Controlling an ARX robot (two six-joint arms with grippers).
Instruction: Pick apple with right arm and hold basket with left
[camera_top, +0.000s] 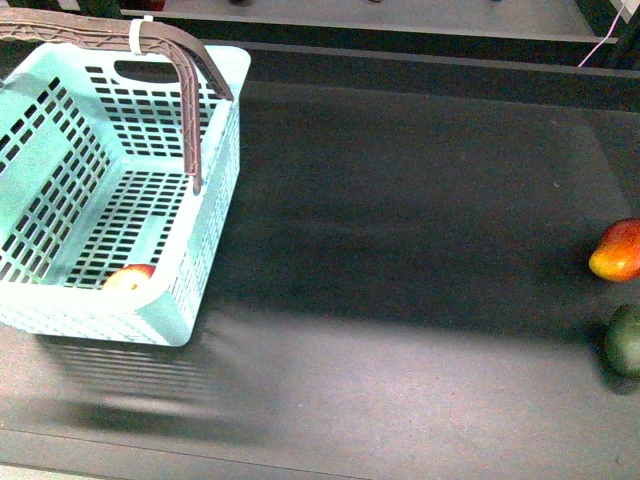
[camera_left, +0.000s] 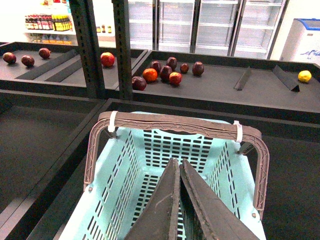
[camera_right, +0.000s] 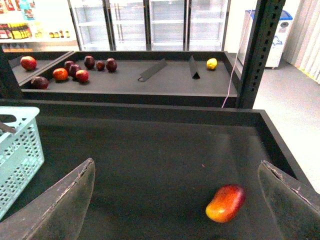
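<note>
The apple (camera_top: 129, 277) lay already inside the basket (camera_top: 215, 170), at its near corner on the left of the bench (camera_top: 400, 300). The left claw (camera_left: 179, 167) was clenched above the basket; the right claw (camera_right: 177, 200) stood released, empty.

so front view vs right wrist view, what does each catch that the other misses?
Front only: the apple lying in the near corner of the basket, the basket's brown handles, and a dark green fruit at the right edge.
Right wrist only: the right hand with its fingers wide open, plus a back shelf with dark fruit and a yellow fruit.
Both: the orange-red fruit on the dark surface, and part of the basket.
</note>
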